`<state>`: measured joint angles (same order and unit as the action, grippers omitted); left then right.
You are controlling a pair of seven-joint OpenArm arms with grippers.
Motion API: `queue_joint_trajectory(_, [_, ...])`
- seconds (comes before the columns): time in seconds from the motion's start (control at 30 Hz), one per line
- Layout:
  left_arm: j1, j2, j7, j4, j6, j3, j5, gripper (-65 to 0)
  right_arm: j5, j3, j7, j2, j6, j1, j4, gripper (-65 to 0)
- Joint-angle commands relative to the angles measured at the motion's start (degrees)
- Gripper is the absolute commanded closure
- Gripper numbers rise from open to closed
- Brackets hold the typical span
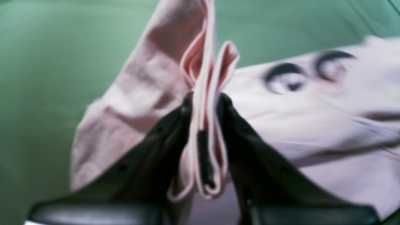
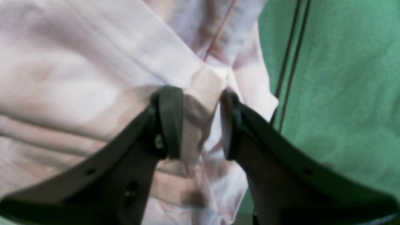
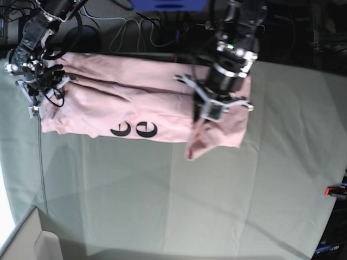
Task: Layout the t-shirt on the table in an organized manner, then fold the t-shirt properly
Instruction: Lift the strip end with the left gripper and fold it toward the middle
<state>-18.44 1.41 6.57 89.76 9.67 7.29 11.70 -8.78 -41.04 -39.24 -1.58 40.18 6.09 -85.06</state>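
Bare grey-green tabletop (image 3: 190, 206) in front. Beyond it, pink shirt (image 3: 130, 103) stretched in a long folded band near the far edge, black letters (image 3: 134, 130) along its near side. Left tool (image 1: 203, 100) pinched narrow on bunched shirt folds at one end. Right tool (image 2: 200, 122) partway open over the shirt at the other end.

The t-shirt (image 3: 135, 103) lies along the far edge of the table (image 3: 190, 195); all table surface on its near side is open for passage. At the shirt's two ends the left gripper (image 3: 209, 111) and the right gripper (image 3: 33, 89) occupy the space. Cables (image 3: 135, 24) lie beyond the shirt's far side, and a red clamp (image 3: 335, 190) sits at the table edge well away from the shirt.
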Motion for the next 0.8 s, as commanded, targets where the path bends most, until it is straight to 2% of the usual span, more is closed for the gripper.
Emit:
queue_joint_trajectory(0.0, [0.5,0.9,-1.8,-0.1,-0.2,0.8,0.8,-6.1,0.4,-0.1,0.8,0.7,-0.2,-0.3,-1.0,-21.2])
queue_joint_trajectory(0.2, [1.5,3.8,-1.7,-2.2,-0.2,4.0,3.2,-6.0,0.4,-0.1,0.8,0.7,-0.2,-0.2,-1.0,-21.2])
queue_joint_trajectory(0.5, [3.1,3.7,-1.6,-4.0,-0.3,9.4,3.2,-6.2,0.4,-0.1,0.7,0.7,-0.2,-0.1,-1.0,-21.2])
queue_joint_trajectory(0.77, [3.0,3.8,-1.6,-4.7,-0.3,9.8,3.2,-6.3,0.4,-0.1,0.7,0.7,-0.2,-0.1,-1.1,-21.2])
